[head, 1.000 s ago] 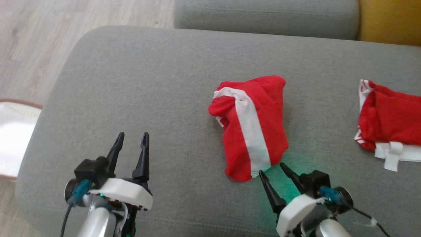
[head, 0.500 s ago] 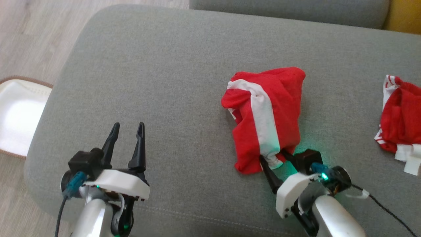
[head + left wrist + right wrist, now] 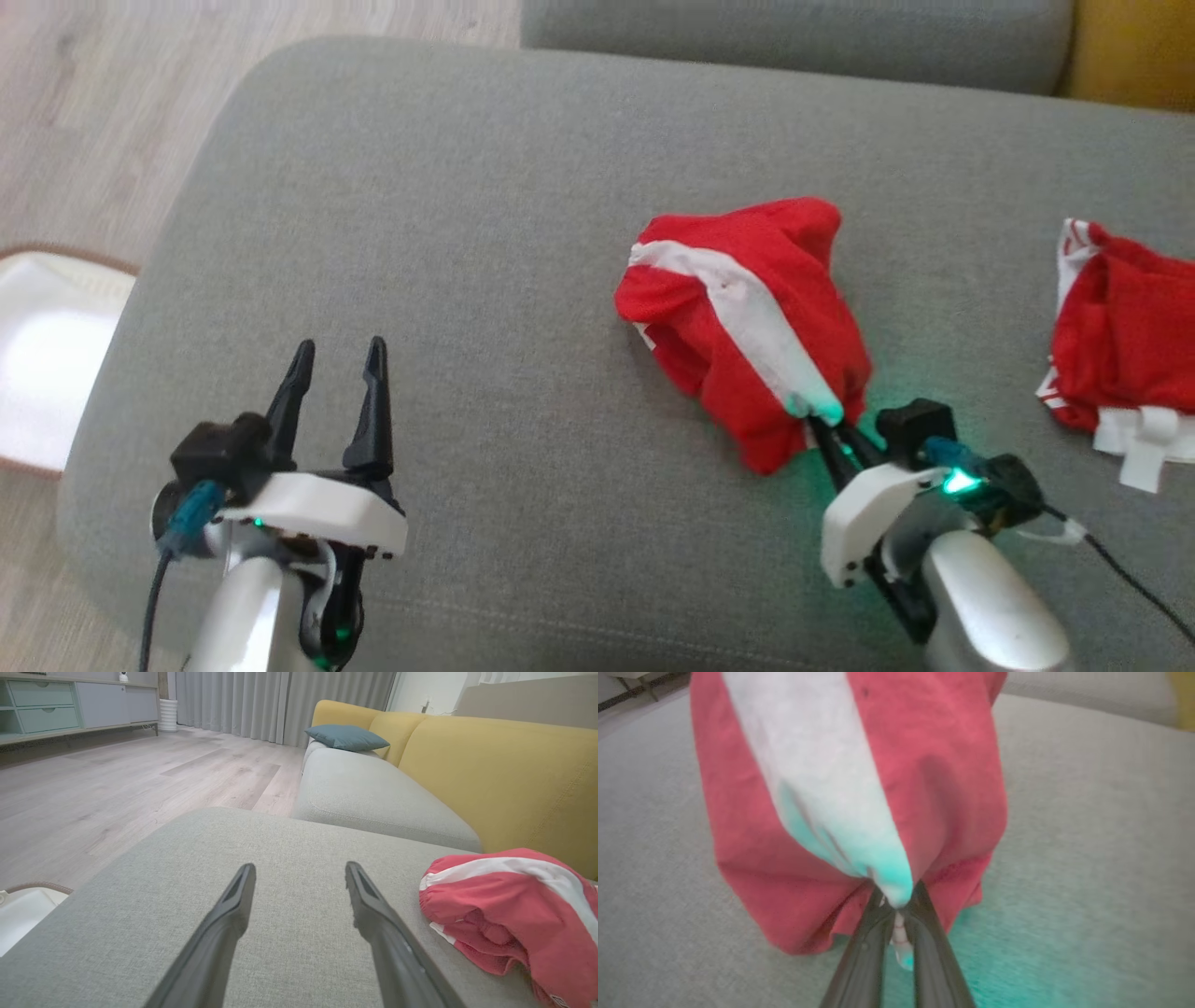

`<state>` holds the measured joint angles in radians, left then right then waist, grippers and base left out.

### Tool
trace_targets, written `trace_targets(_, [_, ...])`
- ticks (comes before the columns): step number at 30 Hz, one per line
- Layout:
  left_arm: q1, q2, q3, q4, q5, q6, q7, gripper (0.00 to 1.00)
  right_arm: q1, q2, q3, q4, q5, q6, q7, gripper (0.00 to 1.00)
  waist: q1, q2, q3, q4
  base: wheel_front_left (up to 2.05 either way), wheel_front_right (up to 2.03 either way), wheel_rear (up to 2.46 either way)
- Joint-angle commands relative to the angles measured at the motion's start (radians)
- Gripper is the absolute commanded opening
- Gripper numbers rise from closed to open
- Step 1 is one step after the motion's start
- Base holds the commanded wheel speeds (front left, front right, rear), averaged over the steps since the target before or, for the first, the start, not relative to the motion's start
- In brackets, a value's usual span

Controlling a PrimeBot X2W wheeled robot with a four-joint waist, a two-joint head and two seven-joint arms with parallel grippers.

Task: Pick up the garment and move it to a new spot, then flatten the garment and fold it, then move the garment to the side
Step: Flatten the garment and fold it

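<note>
Garment: a red garment [image 3: 747, 308] with a broad white stripe lies bunched right of centre in the head view, on the grey sofa cushion [image 3: 420, 215]. Its lower corner is drawn to a point toward the lower right.
Right gripper: the right gripper [image 3: 826, 429] is at the lower right of the head view, its jaws clenched on the garment's white-striped corner. (The right wrist view shows the cloth pinched between the two fingers, with a scrap of white hem poking out below the pinch.)
Green glow: a light on the right wrist tints the pinched cloth and the cushion beside it.
Left gripper: the left gripper [image 3: 340, 345] is at the lower left of the head view with its jaws released, spread apart and grasping nothing. It is over the cushion, well apart from the garment.
Between the grippers: plain grey cushion fabric.
Second garment: another red-and-white piece [image 3: 1120, 345] lies at the right edge of the head view, on the same cushion and apart from the held one.
Cable: a dark cable [image 3: 1120, 579] trails from the right wrist toward the lower right corner.
Left edge: a white basket [image 3: 47, 373] with a brown rim stands on the wood floor [image 3: 93, 112].
Top edge: another grey cushion [image 3: 794, 37].
Left wrist view, background: a yellow sofa back [image 3: 504, 765], a teal pillow [image 3: 346, 737] and grey curtains [image 3: 280, 700].
</note>
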<state>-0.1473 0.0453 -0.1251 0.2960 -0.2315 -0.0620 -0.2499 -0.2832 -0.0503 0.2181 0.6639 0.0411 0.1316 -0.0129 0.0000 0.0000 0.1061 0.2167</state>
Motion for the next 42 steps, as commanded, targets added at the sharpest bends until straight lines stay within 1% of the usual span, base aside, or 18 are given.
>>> trace_targets(1, [-0.02,0.006,0.037,-0.028,-0.003,-0.004,-0.012,1.0,-0.029,-0.018,0.004,-0.036,-0.017,-0.001,-0.011,0.0,0.0,0.0,-0.025,-0.019,0.0,0.0,0.0])
trace_targets(5, [-0.005,0.005,0.032,-0.032,-0.009,0.002,-0.012,1.0,-0.052,-0.101,-0.044,-0.094,-0.076,-0.001,0.003,0.0,0.0,0.0,-0.06,-0.043,0.0,0.0,0.0])
trace_targets(10, [0.007,0.005,0.021,-0.045,-0.032,0.018,-0.012,1.0,-0.096,-0.222,-0.077,-0.213,-0.147,-0.001,0.035,0.0,0.0,0.0,-0.086,-0.067,0.0,0.0,0.0])
trace_targets(13, [0.017,0.005,0.012,-0.051,-0.043,0.027,-0.012,1.0,-0.095,-0.257,-0.092,-0.285,-0.163,-0.001,0.056,0.0,0.0,0.0,-0.095,-0.078,0.0,0.0,0.0])
trace_targets(15, [0.023,0.005,0.006,-0.055,-0.048,0.033,-0.012,1.0,-0.067,-0.261,-0.1,-0.327,-0.163,-0.001,0.074,0.0,0.0,0.0,-0.098,-0.084,0.0,0.0,0.0])
trace_targets(17, [0.027,0.005,0.001,-0.057,-0.051,0.036,-0.012,1.0,-0.019,-0.25,-0.119,-0.358,-0.152,-0.001,0.097,0.0,0.0,0.0,-0.098,-0.089,0.0,0.0,0.0])
trace_targets(20, [0.031,0.005,-0.006,-0.055,-0.051,0.036,-0.012,1.0,0.068,-0.215,-0.177,-0.383,-0.131,-0.001,0.115,0.0,0.0,0.0,-0.102,-0.097,0.0,0.0,0.0])
trace_targets(26, [0.035,0.005,0.002,-0.05,-0.037,0.032,-0.012,1.0,0.197,-0.132,-0.281,-0.392,-0.156,-0.001,0.115,0.0,0.0,0.0,-0.106,-0.125,0.0,0.0,0.0])
trace_targets(27, [0.034,0.005,0.002,-0.048,-0.035,0.029,-0.012,1.0,0.207,-0.12,-0.299,-0.387,-0.167,-0.001,0.115,0.63,0.0,0.0,-0.106,-0.129,0.0,0.0,0.0])
trace_targets(28, [0.032,0.005,0.002,-0.046,-0.033,0.028,-0.012,1.0,0.213,-0.104,-0.32,-0.384,-0.174,-0.001,0.114,1.0,0.0,0.0,-0.106,-0.134,0.0,0.0,0.0])
trace_targets(30, [0.03,0.005,0.003,-0.045,-0.032,0.027,-0.012,1.0,0.213,-0.075,-0.343,-0.392,-0.189,-0.001,0.092,1.0,0.0,0.0,-0.107,-0.144,0.0,0.0,0.0])
trace_targets(31, [0.03,0.005,0.003,-0.045,-0.032,0.027,-0.012,1.0,0.213,-0.075,-0.343,-0.392,-0.189,-0.001,0.092,1.0,0.0,0.0,-0.107,-0.144,0.0,0.0,0.0])
trace_targets(32, [0.03,0.005,0.002,-0.045,-0.032,0.026,-0.012,1.0,0.21,-0.06,-0.348,-0.399,-0.19,-0.001,0.076,1.0,0.0,0.0,-0.107,-0.15,0.0,0.0,0.0])
trace_targets(35, [0.027,0.005,-0.003,-0.045,-0.032,0.021,-0.012,1.0,0.204,-0.024,-0.352,-0.426,-0.164,-0.001,0.022,1.0,0.0,0.0,-0.106,-0.163,0.0,0.0,0.0])
trace_targets(40, [0.024,0.005,-0.016,-0.048,-0.053,0.019,-0.012,1.0,0.241,-0.002,-0.307,-0.47,-0.073,-0.001,-0.05,1.0,0.0,0.0,-0.108,-0.177,0.0,0.0,0.0])
trace_targets(41, [0.026,0.005,-0.024,-0.049,-0.064,0.016,-0.012,1.0,0.267,-0.001,-0.274,-0.477,-0.008,-0.001,-0.068,1.0,0.0,0.0,-0.106,-0.183,0.0,0.0,0.0])
trace_targets(42, [0.027,0.005,-0.028,-0.049,-0.068,0.014,-0.012,1.0,0.277,-0.001,-0.26,-0.478,0.018,-0.001,-0.077,1.0,0.0,0.0,-0.105,-0.186,0.0,0.0,0.0])
